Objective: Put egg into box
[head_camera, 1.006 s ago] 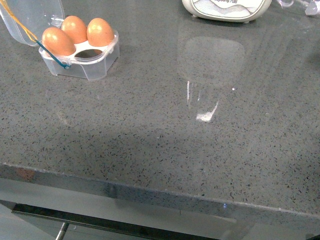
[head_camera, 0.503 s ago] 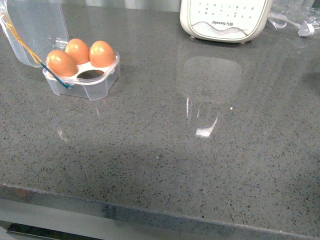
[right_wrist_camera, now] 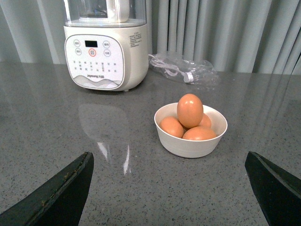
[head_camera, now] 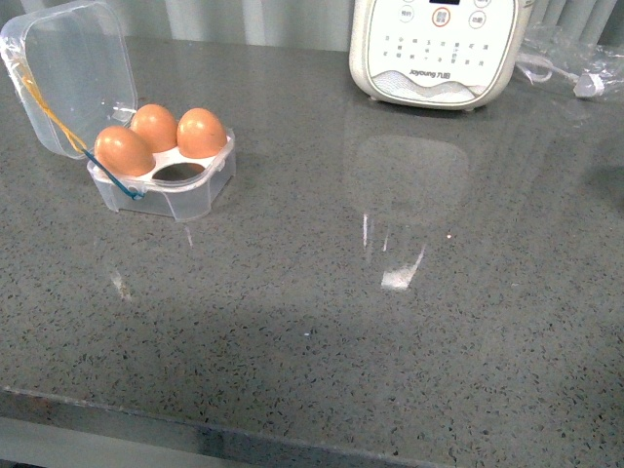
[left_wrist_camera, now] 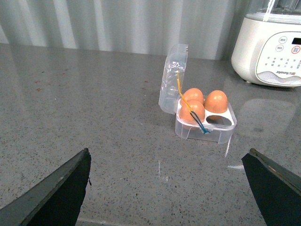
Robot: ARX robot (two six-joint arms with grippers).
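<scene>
The clear plastic box stands at the far left of the counter with its lid tilted open. Three brown eggs fill its slots and one slot is empty. In the left wrist view the same box lies ahead of my open left gripper, well apart from it. A white bowl with several brown eggs sits ahead of my open right gripper, nothing between its fingers. Neither gripper shows in the front view.
A large white cooker stands at the back of the grey speckled counter. A crumpled clear plastic bag with a cable lies beside the cooker. Curtains hang behind. The counter's front edge runs along the bottom.
The front view has tilted upward: the box and the cooker sit lower in the picture and the counter's front edge has dropped toward the bottom. Nothing on the counter has moved.
</scene>
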